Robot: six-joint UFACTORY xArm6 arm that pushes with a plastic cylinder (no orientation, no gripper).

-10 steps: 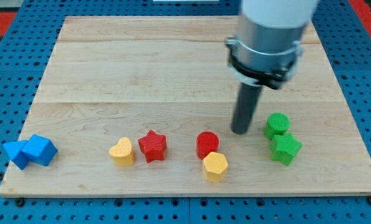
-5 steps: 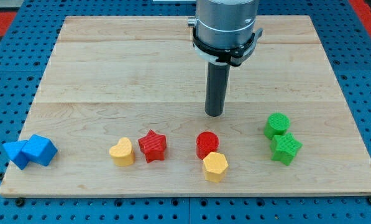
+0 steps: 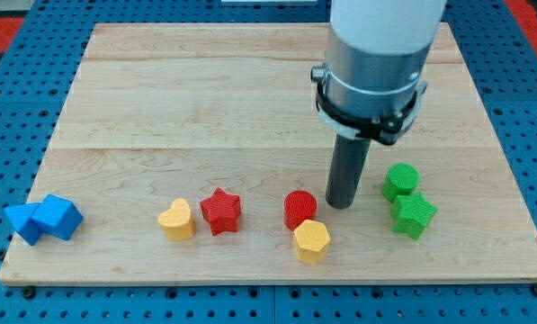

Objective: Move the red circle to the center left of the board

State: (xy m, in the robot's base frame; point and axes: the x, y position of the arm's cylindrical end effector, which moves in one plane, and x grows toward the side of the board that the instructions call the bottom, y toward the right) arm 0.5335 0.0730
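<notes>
The red circle (image 3: 299, 208) stands near the board's bottom edge, a little right of the middle. A yellow hexagon (image 3: 310, 239) touches it at its lower right. My tip (image 3: 340, 203) is down on the board just right of the red circle, a small gap apart, between it and the green circle (image 3: 400, 181). The rod's wide grey housing hides part of the board above.
A red star (image 3: 220, 211) and a yellow heart (image 3: 176, 219) lie left of the red circle. A green star (image 3: 414, 216) sits below the green circle. Two blue blocks (image 3: 43, 219) touch at the wooden board's (image 3: 160, 90) bottom left corner.
My tip went up and left away from the blocks, then came back down and right; it now stands close to the red circle's right side. No block has moved.
</notes>
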